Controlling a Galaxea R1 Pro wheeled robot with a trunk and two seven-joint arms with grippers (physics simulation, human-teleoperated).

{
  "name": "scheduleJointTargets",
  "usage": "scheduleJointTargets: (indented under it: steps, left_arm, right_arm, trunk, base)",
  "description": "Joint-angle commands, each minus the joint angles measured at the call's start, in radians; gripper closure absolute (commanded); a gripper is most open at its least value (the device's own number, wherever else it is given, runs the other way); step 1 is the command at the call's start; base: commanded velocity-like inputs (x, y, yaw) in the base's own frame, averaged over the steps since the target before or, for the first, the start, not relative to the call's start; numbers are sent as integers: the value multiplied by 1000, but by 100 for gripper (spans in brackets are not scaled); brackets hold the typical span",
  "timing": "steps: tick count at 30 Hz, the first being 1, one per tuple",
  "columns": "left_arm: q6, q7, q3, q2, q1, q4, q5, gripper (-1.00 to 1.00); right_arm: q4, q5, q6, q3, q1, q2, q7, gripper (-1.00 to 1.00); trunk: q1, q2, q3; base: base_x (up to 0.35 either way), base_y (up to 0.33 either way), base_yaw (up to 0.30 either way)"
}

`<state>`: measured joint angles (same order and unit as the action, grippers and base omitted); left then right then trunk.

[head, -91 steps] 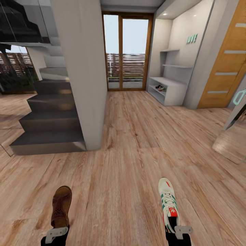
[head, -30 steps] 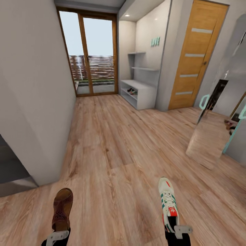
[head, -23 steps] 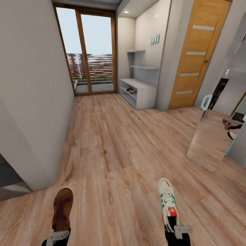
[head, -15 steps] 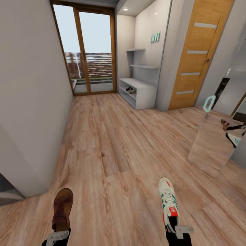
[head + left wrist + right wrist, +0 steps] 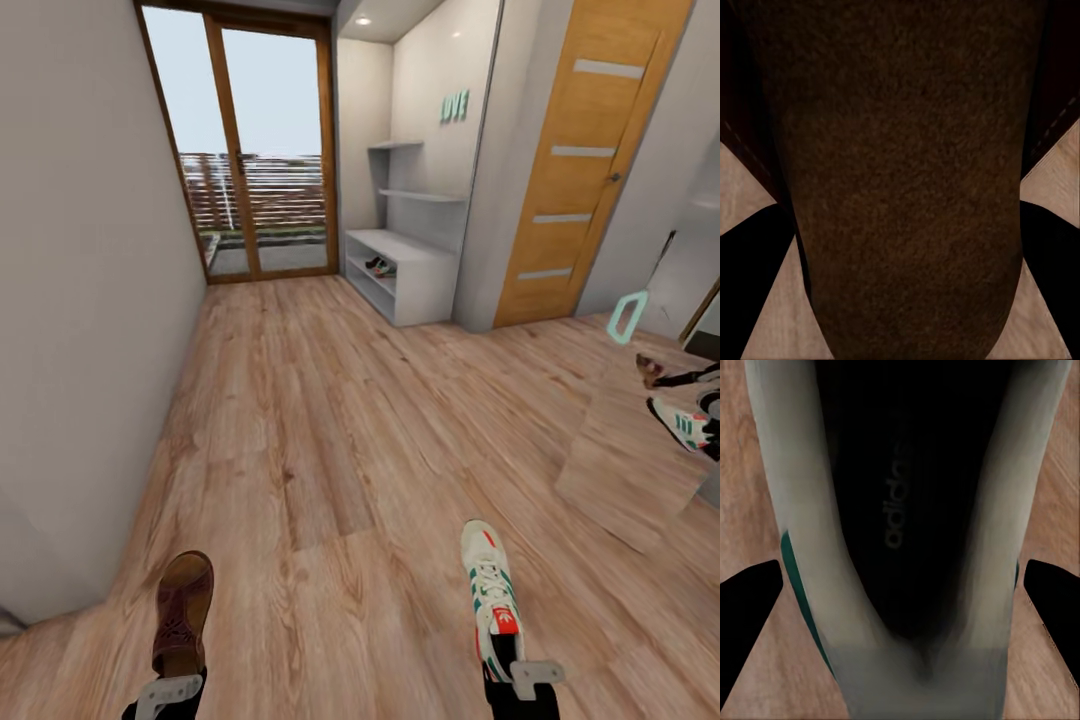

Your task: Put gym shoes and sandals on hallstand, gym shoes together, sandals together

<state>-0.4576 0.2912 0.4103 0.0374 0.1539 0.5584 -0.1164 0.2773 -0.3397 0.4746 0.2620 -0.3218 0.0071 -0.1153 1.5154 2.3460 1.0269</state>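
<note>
My left gripper (image 5: 168, 682) is shut on the heel of a dark-brown sandal (image 5: 181, 612), which points forward above the corridor floor (image 5: 330, 430). In the left wrist view the sandal's brown insole (image 5: 900, 165) lies between the black fingers (image 5: 750, 289). My right gripper (image 5: 520, 668) is shut on the heel of a white gym shoe (image 5: 492, 592) with green stripes. The right wrist view looks into the gym shoe's dark opening (image 5: 900, 502) between the fingers (image 5: 1054, 592). The pale hallstand (image 5: 412, 262) stands far ahead on the right. Two small shoe shapes (image 5: 378, 267), one dark and one green and red, lie on its lower tier.
A grey wall (image 5: 80, 300) runs close along the left. A glass door (image 5: 255, 150) closes the far end. An orange door (image 5: 575, 160) is right of the hallstand. A leaning mirror (image 5: 640, 450) at the right reflects my arms and shoes.
The whole head view has shifted as the camera moved: the stairs have left the picture and the hallstand looks nearer. Both grippers keep the same hold on sandal and gym shoe.
</note>
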Motion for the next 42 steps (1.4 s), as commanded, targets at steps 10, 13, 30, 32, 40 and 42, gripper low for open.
scheduleJointTargets:
  steps: [10,13,30,32,40,42]
  left_arm:
    - [-4,7,9,-4,1,-1,-9,100]
    - [-4,7,9,-4,1,-2,-9,100]
    - [-5,8,9,-4,1,-17,-10,100]
    - [-5,8,9,-4,1,-17,-10,100]
    - [-5,8,9,-4,1,-17,-9,100]
    - [-5,7,9,-4,1,-17,-9,100]
  right_arm:
    - [-1,0,2,11,-1,-35,187,100]
    - [0,0,2,11,0,-37,192,100]
    - [1,25,4,12,-1,-37,190,100]
    - [1,38,4,12,0,-37,189,100]
    - [1,55,4,11,0,-39,190,100]
    - [1,55,4,11,0,-38,190,100]
  trunk:
    - [0,0,1]
    - [0,0,1]
    - [0,0,15]
    - [0,0,15]
    - [0,0,16]
    - [0,0,16]
  base:
    - [332,-105,0]
    - [332,-105,0]
    - [332,-105,129]
    - [332,-104,51]
    - [332,-104,10]
    - [332,-104,0]
